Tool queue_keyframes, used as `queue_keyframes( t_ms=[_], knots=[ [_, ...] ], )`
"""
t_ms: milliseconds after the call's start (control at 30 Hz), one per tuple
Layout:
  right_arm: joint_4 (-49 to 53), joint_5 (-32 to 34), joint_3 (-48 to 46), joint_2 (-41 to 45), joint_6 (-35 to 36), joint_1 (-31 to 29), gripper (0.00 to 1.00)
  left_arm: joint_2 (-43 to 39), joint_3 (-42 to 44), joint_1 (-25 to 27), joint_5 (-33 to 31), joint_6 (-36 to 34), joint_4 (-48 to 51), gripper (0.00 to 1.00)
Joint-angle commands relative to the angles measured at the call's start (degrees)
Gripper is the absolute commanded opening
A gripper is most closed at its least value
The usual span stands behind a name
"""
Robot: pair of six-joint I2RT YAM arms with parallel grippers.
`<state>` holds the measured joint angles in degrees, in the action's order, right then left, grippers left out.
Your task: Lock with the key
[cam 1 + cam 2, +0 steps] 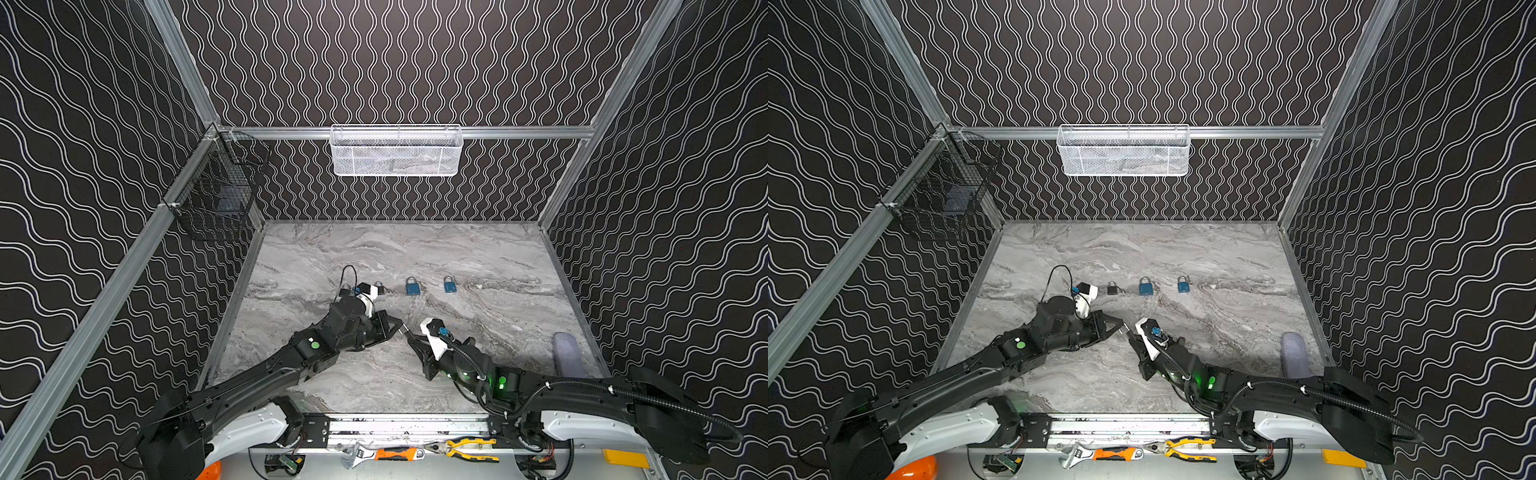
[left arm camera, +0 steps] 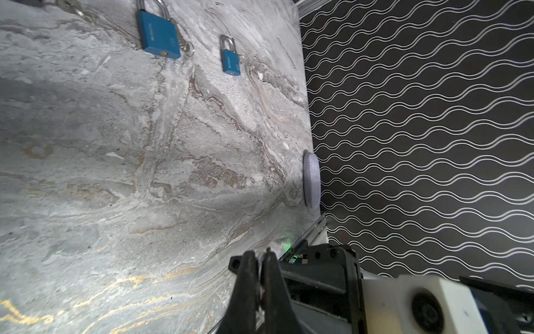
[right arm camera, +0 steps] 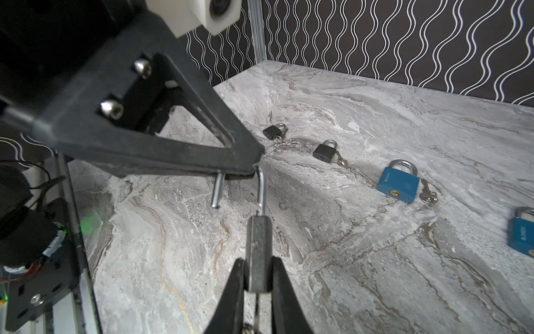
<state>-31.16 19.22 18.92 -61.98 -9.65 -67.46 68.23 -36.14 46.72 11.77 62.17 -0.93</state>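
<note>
A dark grey padlock (image 3: 258,254) hangs in the air between both arms, seen edge-on. My right gripper (image 3: 258,269) is shut on its body. Its silver shackle (image 3: 261,188) stands open, the free leg (image 3: 216,191) out of the body. My left gripper (image 2: 261,257) is shut on the bend of that shackle. Both top views show the two grippers meeting tip to tip above the marble table (image 1: 478,257), left (image 1: 400,327) (image 1: 1121,327) and right (image 1: 410,336) (image 1: 1131,336). A thin metal piece (image 3: 256,309), seemingly the key, hangs under the body between my right fingers.
Further back lie a row of padlocks with keys: black ones (image 3: 273,131) (image 3: 325,151) and blue ones (image 1: 412,286) (image 1: 450,285). A long, rounded grey thing lies on the table near the right wall. A white mesh basket (image 1: 395,151) and a black wire basket (image 1: 216,187) hang on the walls.
</note>
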Motion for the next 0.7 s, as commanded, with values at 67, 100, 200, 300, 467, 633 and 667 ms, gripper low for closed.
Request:
queue_keyframes(
  t_ms=[67,100,200,300,467,633,667],
  knots=[
    [-4.58,-4.95,-0.22,3.01,-3.77,2.03,0.06,-0.55,1.21,0.02,0.40,-2.15,-2.67,0.00],
    [-4.08,-6.30,-0.07,3.59,-4.91,2.72,0.05,-0.73,1.26,0.03,0.36,-2.82,-2.59,0.00],
    [-3.12,-12.29,-0.02,5.78,-9.32,5.93,0.04,-0.84,1.60,-0.04,0.84,-5.61,-3.64,0.00],
    [-4.13,-19.62,-0.84,7.83,-14.52,10.41,0.03,-0.47,1.94,-0.04,1.77,-8.13,-5.06,0.00],
    [-3.36,-26.58,-0.26,10.11,-20.61,14.77,0.03,2.00,2.73,-0.10,3.72,-11.25,-8.39,0.00],
    [-2.29,-31.02,1.47,8.70,-25.42,17.19,0.03,5.52,3.09,-0.11,7.07,-12.94,-13.60,0.00],
    [-3.40,-32.15,1.32,8.45,-26.82,17.74,0.02,6.07,3.09,-0.13,7.47,-13.21,-14.36,0.00]
  ],
)
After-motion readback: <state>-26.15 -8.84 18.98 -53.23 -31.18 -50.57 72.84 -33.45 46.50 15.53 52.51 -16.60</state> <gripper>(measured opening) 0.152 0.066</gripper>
